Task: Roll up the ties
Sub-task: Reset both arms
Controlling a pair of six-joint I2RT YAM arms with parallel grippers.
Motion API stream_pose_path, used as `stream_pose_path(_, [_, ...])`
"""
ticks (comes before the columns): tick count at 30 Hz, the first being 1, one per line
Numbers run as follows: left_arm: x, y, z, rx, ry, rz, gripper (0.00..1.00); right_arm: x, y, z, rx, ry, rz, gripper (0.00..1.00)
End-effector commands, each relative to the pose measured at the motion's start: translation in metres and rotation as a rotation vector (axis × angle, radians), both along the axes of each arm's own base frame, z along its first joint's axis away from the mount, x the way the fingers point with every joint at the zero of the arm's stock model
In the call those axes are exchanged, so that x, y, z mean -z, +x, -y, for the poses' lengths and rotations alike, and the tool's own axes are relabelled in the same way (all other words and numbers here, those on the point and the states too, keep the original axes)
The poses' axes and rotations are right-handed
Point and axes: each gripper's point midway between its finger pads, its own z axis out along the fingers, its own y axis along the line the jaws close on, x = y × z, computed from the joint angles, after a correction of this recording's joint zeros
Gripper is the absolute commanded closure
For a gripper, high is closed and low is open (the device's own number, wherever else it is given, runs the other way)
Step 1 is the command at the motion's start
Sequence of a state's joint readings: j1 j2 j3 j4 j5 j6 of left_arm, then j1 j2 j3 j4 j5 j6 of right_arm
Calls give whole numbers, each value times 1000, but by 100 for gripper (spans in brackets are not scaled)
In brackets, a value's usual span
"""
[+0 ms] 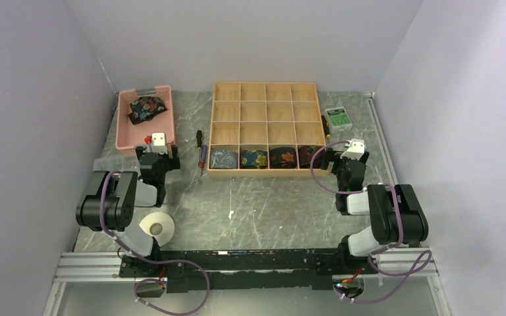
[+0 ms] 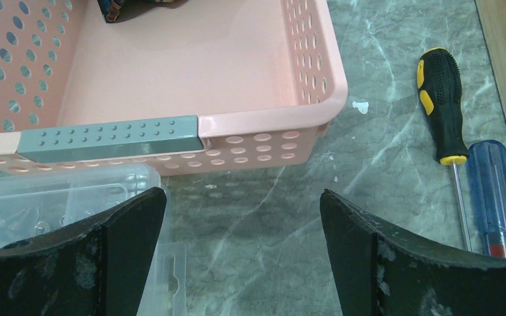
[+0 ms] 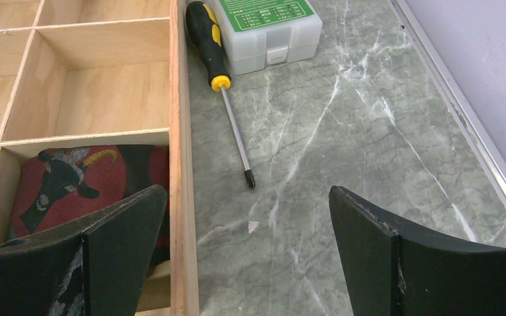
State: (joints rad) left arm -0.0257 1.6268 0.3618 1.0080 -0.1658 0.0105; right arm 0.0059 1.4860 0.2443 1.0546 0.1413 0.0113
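four rolled ties (image 1: 283, 157) sat in the near row of the wooden box (image 1: 253, 112) and one bunched tie (image 1: 146, 108) lay in the pink basket (image 2: 204, 52), left tool (image 2: 244, 204) and right tool (image 3: 247, 197) both spread wide and empty, so i'd guess the next move was reaching in for it.

Soft, even light from overhead fills all three views, bright but without harsh glare, and the walls (image 1: 237, 39) take a faint violet cast. Shadows are weak and blurred: a dim one lies on the worktop (image 2: 263, 197) under the rim of the basket (image 2: 303, 99), with deeper shade inside the cells of the tray (image 3: 178, 131). Both wrist views are sharp.
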Motion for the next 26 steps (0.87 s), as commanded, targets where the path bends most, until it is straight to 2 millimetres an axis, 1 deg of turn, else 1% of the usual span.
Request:
stream_pose_path(1, [0,1,-13,-55,5,-4,6,-17,7,2,13,10,63,0])
stream_pose_path(26, [0,0,-13,-55,5,-5,6,-18,8,1,7,8,66,0])
